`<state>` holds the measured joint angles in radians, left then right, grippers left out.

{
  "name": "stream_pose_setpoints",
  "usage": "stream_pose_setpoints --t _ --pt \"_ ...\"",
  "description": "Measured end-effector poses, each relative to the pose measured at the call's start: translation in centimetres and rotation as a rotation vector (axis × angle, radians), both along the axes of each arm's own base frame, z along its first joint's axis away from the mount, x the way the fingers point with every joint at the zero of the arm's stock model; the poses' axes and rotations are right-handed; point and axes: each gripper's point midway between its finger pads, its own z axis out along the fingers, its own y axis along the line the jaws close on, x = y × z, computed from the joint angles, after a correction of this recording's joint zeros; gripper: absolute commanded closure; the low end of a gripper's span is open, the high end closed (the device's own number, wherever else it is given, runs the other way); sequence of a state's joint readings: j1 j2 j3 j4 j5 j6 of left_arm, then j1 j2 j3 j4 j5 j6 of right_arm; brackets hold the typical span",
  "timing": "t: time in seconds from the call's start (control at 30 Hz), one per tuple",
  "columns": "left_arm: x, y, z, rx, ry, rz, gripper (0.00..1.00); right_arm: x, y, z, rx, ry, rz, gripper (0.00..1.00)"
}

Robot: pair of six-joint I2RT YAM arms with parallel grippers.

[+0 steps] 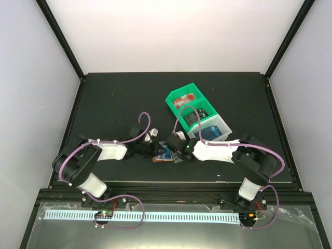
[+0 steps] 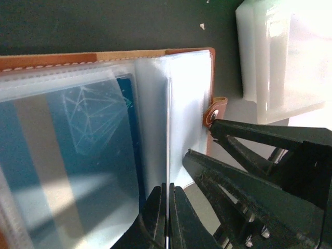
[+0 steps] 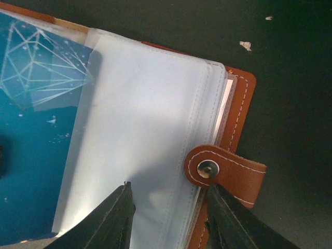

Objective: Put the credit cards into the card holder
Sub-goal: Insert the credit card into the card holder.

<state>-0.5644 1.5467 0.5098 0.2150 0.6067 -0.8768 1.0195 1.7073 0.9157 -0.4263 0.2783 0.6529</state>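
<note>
The brown leather card holder lies open on the dark table between my two grippers. A blue credit card with light line print sits in one of its clear sleeves and also shows as the blue card in the right wrist view. My left gripper is shut on the edge of a thin clear sleeve. My right gripper is open over the card holder, one finger on the sleeves, the other by the snap strap. More credit cards lie in the bins: red, dark, blue.
A green bin and a white bin stand side by side behind the right gripper. The white bin is close to the holder's strap side. Small crumbs lie on the table beyond the holder.
</note>
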Motion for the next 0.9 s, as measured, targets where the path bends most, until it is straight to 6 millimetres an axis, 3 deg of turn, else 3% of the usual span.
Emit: stream_pose_setpoints --t 0.53,0.73,0.9 --pt "0.5 -1.7 -0.8 -0.080 0.058 0.013 0.97 0.0 0.0 0.0 0.002 0.000 -0.001 0.58" --pt "-0.2 -2.2 -1.1 -0.062 0.064 -0.006 0.83 -0.4 -0.6 0.2 0.023 -0.010 -0.011 0.57" --pt "-0.6 -2.3 -1.2 -0.020 0.057 -0.031 0.58 -0.6 -1.3 1.9 0.060 -0.035 -0.025 0.55"
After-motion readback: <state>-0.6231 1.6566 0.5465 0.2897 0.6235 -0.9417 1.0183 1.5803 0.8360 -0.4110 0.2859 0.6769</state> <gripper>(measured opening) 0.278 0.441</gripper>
